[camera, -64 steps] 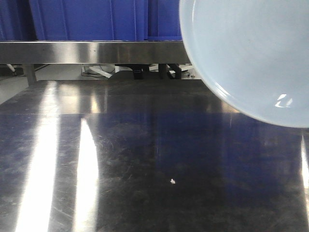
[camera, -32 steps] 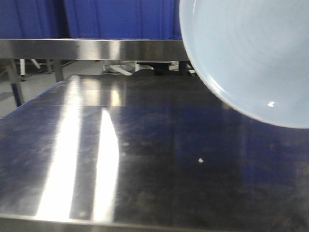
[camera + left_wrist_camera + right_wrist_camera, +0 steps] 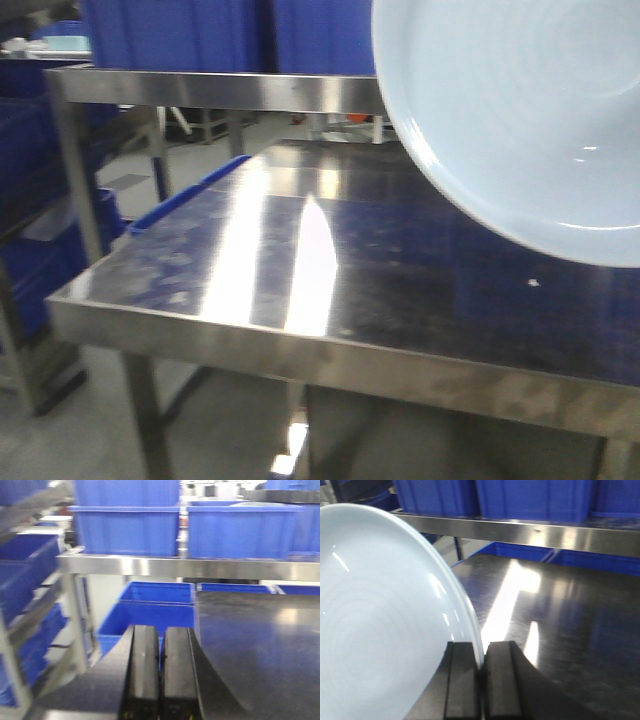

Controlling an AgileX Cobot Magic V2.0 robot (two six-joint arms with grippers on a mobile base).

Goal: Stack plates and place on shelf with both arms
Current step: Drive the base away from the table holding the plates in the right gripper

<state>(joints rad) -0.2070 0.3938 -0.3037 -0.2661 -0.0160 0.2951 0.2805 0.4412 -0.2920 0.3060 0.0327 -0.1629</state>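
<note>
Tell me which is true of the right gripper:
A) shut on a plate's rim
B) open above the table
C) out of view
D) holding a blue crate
A: in the right wrist view, the right gripper has its two fingers closed on the rim of the plate, holding it tilted above the table.

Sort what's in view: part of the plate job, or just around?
Job: plate, gripped at its rim by the right hand; shelf; left hand, shut, empty.
Around: blue crates; table; white speck on it.
</note>
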